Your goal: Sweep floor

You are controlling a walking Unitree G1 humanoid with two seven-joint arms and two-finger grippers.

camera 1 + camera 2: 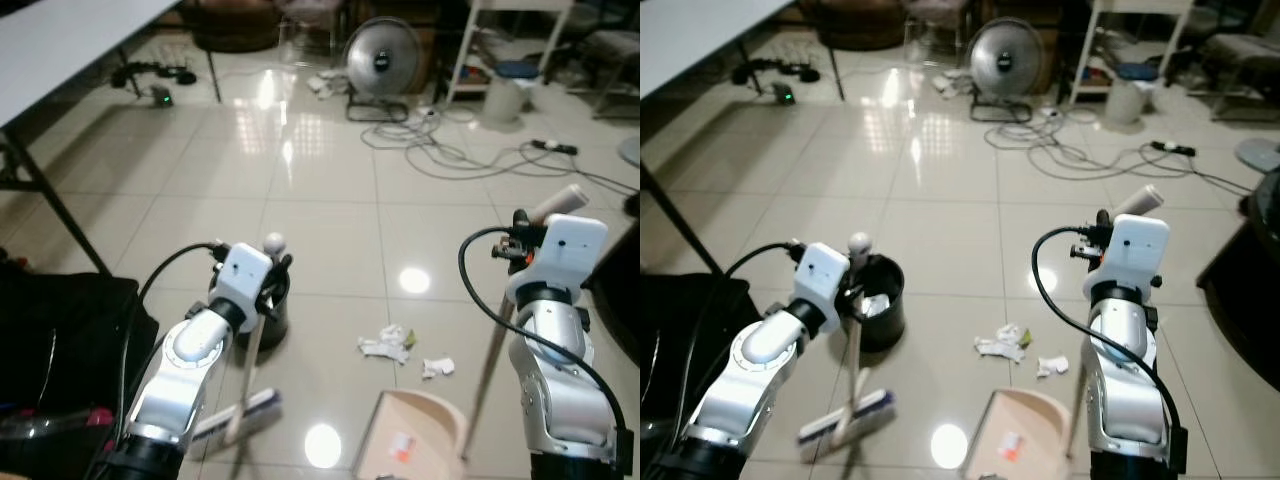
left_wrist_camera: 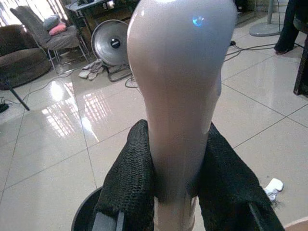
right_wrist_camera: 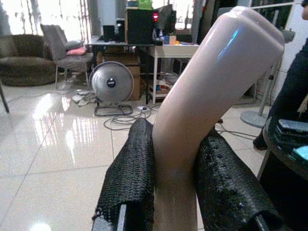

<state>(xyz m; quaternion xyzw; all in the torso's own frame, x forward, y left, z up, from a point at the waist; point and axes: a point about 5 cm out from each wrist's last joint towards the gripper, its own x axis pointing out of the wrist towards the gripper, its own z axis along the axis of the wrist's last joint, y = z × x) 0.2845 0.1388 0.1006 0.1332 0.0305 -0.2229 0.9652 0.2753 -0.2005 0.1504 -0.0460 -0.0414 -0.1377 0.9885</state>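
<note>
Left wrist view: the left gripper [image 2: 175,187] has both black fingers [image 2: 130,178] closed snugly against the top of the broom handle [image 2: 178,96], just under its rounded knob. Right wrist view: the right gripper [image 3: 175,183] is likewise clamped, fingers [image 3: 132,173] pressed on either side of the dustpan handle [image 3: 211,82], which leans out of the grip at an angle.

Moving outward, in the right eye view the broom handle runs down from the left gripper to the broom head [image 1: 845,418], which rests on the tiled floor [image 1: 940,200] near the robot's feet. A black bin [image 1: 880,300] stands just behind the handle, very near it. The dustpan [image 1: 1015,440] sits on the floor below the right gripper, mouth facing left towards the broom head; near it are the crumpled paper scraps [image 1: 1000,343], with a smaller scrap [image 1: 1052,366] beside them. The scraps lie beyond the far edge of the pan, apart from both pan and broom head.

Risks, as judged:
- Both grips are at the extreme top of long handles; leverage is poor, and a sideways stroke may twist the handle in the fingers.
- The bin's closeness means a broom swing could knock or tip it.
- The light paper may skid past the pan lip or scatter if the stroke is quick.
- The tilted pan handle may lift the pan edge off the floor, letting scraps slide beneath.
- Loose cables [image 1: 1080,150] lie farther off, a tripping hazard if the robot steps forward.
</note>
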